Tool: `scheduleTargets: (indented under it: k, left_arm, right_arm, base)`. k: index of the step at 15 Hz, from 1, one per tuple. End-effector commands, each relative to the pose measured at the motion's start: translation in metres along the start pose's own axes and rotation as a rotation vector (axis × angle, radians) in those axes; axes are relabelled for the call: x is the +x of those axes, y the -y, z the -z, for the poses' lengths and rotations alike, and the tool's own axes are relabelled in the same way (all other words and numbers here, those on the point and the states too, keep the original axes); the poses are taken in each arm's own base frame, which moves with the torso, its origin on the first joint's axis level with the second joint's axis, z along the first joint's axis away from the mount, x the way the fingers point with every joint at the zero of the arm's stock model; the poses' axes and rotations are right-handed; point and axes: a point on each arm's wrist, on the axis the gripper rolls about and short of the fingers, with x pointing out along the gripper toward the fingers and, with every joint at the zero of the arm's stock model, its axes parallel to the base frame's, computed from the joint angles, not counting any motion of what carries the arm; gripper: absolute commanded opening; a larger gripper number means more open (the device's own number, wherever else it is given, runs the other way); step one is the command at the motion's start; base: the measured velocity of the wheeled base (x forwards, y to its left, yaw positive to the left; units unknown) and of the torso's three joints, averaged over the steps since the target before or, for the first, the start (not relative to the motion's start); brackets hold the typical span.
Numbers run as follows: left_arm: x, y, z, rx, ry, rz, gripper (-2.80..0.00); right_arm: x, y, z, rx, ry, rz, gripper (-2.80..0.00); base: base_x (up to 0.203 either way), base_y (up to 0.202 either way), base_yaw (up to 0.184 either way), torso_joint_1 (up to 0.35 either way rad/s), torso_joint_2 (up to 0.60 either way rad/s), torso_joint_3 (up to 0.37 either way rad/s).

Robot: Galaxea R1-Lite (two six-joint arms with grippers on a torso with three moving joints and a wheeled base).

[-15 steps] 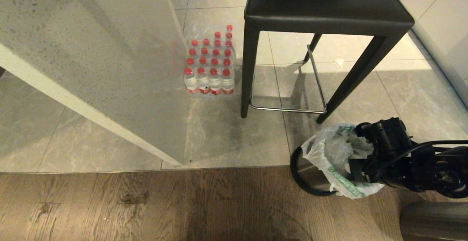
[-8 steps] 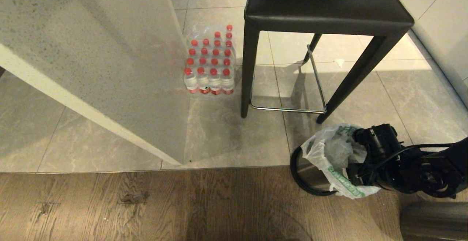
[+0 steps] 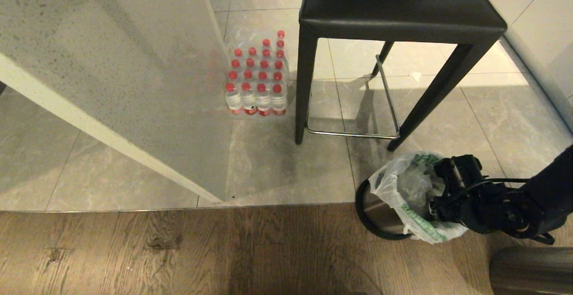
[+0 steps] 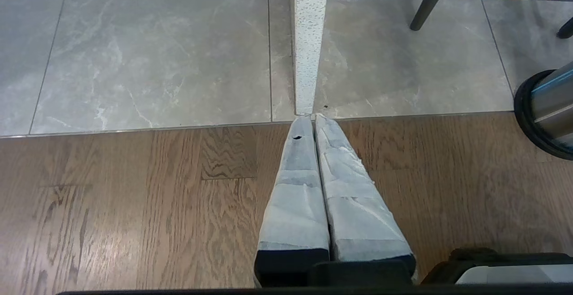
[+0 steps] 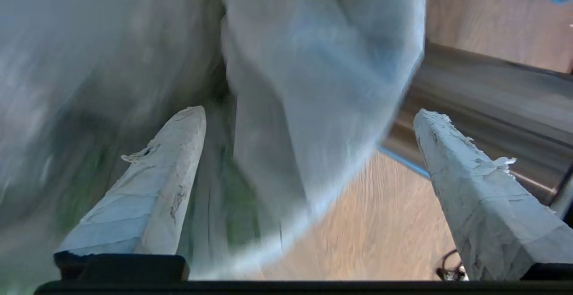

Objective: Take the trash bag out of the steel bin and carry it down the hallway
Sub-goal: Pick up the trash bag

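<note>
Left gripper (image 4: 313,118) parked low over wood floor (image 4: 134,205), jaws pressed together, empty. Speckled bench (image 3: 112,62) fills far left. Pack of red-capped bottles (image 3: 257,78) on tiles beside black stool (image 3: 398,8). Bin (image 3: 374,210) stands at tile-wood seam, in front of stool's right leg. Bag (image 3: 403,192) sits in bin, edge draped over rim. Right gripper (image 5: 309,116) at bag mouth, jaws spread wide, bag fold hanging between them, not clamped.
</note>
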Motion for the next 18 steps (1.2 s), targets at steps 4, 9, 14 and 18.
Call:
scheduleTargets:
  k: [4, 9, 14, 18]
  left_arm:
    - [0.000, 0.000, 0.000, 0.000, 0.000, 0.000, -2.80]
    - [0.000, 0.000, 0.000, 0.000, 0.000, 0.000, -2.80]
    - [0.000, 0.000, 0.000, 0.000, 0.000, 0.000, -2.80]
    - [0.000, 0.000, 0.000, 0.000, 0.000, 0.000, -2.80]
  right_arm:
    - [0.031, -0.015, 0.001, 0.026, 0.015, 0.023, -2.80]
    - [0.025, -0.012, -0.007, 0.031, 0.044, 0.020, -2.80]
    - [0.006, 0.002, -0.008, 0.039, 0.060, 0.020, -2.80]
    - [-0.002, 0.006, 0.000, 0.025, 0.051, 0.018, -2.80]
  base:
    - [0.000, 0.000, 0.000, 0.000, 0.00, 0.000]
    - [0.000, 0.000, 0.000, 0.000, 0.00, 0.000]
    - [0.000, 0.000, 0.000, 0.000, 0.00, 0.000]
    - [0.000, 0.000, 0.000, 0.000, 0.00, 0.000]
